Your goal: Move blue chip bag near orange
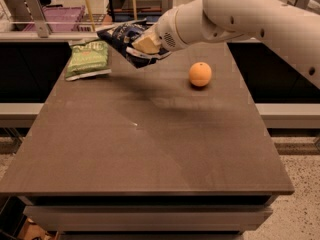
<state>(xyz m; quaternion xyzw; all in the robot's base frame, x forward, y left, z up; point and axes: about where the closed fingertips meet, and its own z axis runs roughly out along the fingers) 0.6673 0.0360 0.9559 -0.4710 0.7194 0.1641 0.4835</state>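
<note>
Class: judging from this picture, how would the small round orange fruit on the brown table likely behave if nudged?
The small round orange fruit would probably roll: it is round and sits free on the flat brown table. It looks firm, so likely sturdier than the crinkly navy-blue chip bag the gripper holds aloft nearby.

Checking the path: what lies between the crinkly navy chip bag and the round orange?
Camera view: only bare tabletop; gripper clamps the bag above the far edge.
</note>
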